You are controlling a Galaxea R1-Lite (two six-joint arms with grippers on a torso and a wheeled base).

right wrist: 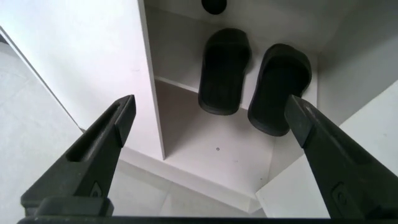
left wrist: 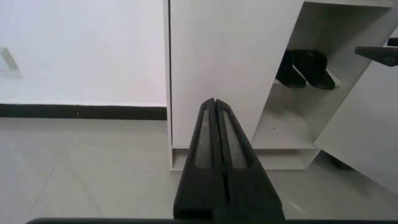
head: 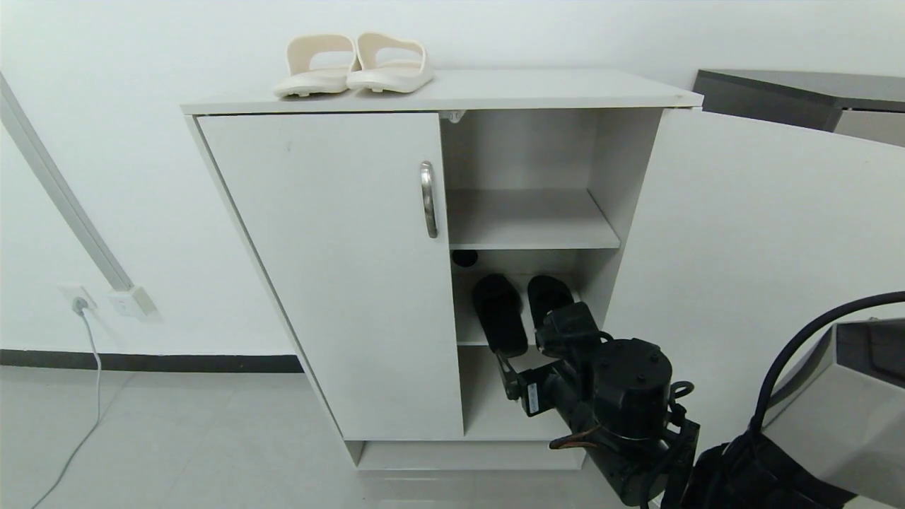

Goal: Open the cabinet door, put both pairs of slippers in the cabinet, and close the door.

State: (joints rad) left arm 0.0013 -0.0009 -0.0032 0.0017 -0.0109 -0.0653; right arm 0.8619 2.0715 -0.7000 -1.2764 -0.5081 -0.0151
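On the middle shelf [head: 463, 311] of the cabinet [head: 325, 283] we log black slippers [head: 520, 311]; right gripper [right wrist: 210, 109] hangs just outside, fingers wide apart; left gripper [left wrist: 214, 106] fingers pressed together; cream slippers [head: 353, 63] atop.

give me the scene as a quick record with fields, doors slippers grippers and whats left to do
cabinet: white, two doors
right door: swung open
left door: shut
black slippers: side by side on the lower shelf inside
cream slippers: side by side on the cabinet top, toward its left end
right gripper: open, empty, in front of the black slippers
left gripper: shut, empty, low, facing the cabinet
left to do: cream slippers into the cabinet, then close the right door
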